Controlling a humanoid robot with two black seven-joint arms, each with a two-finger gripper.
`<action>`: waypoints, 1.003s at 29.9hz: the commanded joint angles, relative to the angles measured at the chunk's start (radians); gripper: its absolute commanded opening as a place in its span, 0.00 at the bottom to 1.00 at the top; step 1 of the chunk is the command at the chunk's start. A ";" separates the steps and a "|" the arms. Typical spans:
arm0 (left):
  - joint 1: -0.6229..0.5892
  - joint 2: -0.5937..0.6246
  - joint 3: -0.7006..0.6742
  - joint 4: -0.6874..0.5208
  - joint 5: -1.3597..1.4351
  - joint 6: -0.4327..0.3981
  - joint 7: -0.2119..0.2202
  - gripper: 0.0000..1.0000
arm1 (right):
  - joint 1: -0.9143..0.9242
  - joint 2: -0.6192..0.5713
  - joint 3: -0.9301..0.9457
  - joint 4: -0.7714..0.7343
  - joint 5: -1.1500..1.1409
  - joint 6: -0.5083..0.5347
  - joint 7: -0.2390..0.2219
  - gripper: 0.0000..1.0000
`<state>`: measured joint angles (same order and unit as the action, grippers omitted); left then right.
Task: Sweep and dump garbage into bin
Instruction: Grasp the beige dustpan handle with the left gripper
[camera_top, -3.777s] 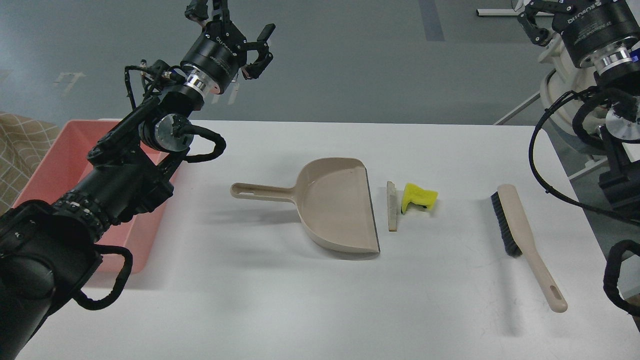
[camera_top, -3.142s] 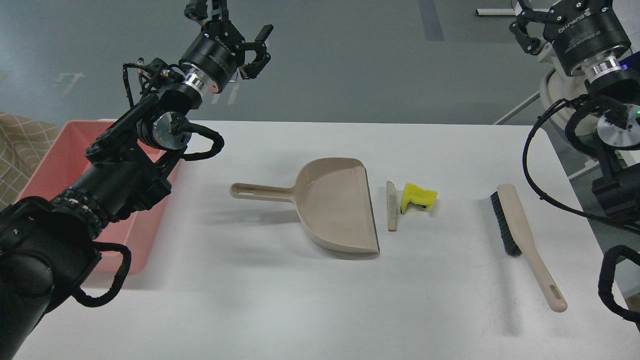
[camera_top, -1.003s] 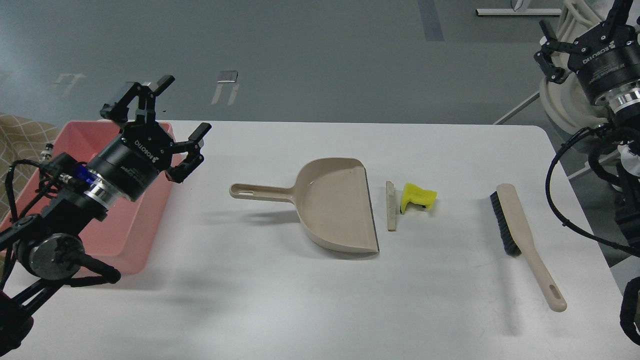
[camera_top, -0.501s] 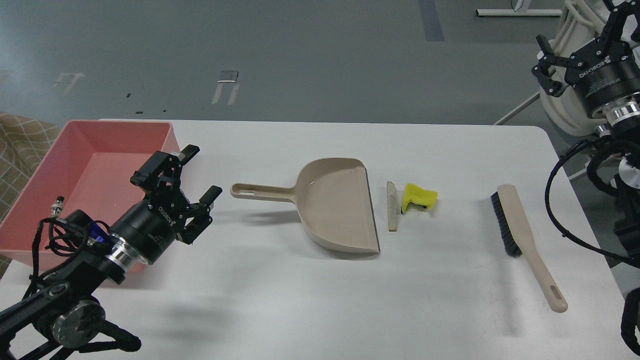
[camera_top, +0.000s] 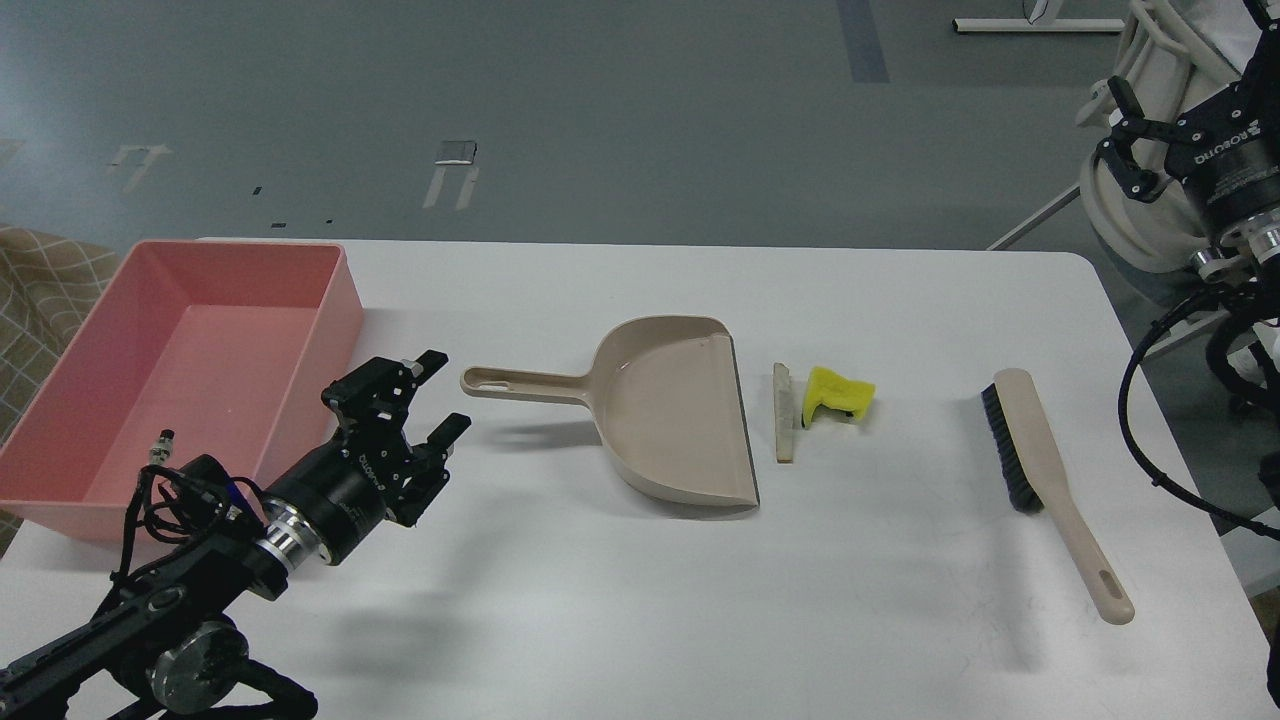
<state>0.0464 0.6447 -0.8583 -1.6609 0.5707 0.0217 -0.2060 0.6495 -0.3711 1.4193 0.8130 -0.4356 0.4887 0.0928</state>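
On the white desk (camera_top: 600, 620), our salmon-pink bin (camera_top: 60, 480) waits empty at far left. The dustpan (camera_top: 670, 420) lies with its lip facing the garbage: pale slice (camera_top: 783, 412) just beside it, yellow scrap (camera_top: 836, 393) beyond. Our left pincer (camera_top: 432, 398), spread wide, nears the dustpan's handle; we cannot tell the right pincer's (camera_top: 1135, 150) state. The brush (camera_top: 1050, 480) lies untouched.
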 joint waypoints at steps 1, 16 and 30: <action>-0.010 0.003 0.018 0.006 0.001 0.001 0.014 0.74 | -0.005 -0.003 0.001 0.000 0.000 0.000 0.001 1.00; -0.112 -0.040 0.104 0.157 0.054 -0.005 -0.010 0.73 | -0.016 0.008 0.016 -0.002 0.000 0.000 0.001 1.00; -0.169 -0.163 0.117 0.204 0.058 0.047 -0.006 0.64 | -0.014 -0.003 0.023 -0.003 0.000 0.000 0.004 1.00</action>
<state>-0.1228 0.4971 -0.7435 -1.4184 0.6283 0.0494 -0.2175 0.6351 -0.3709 1.4403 0.8099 -0.4356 0.4887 0.0952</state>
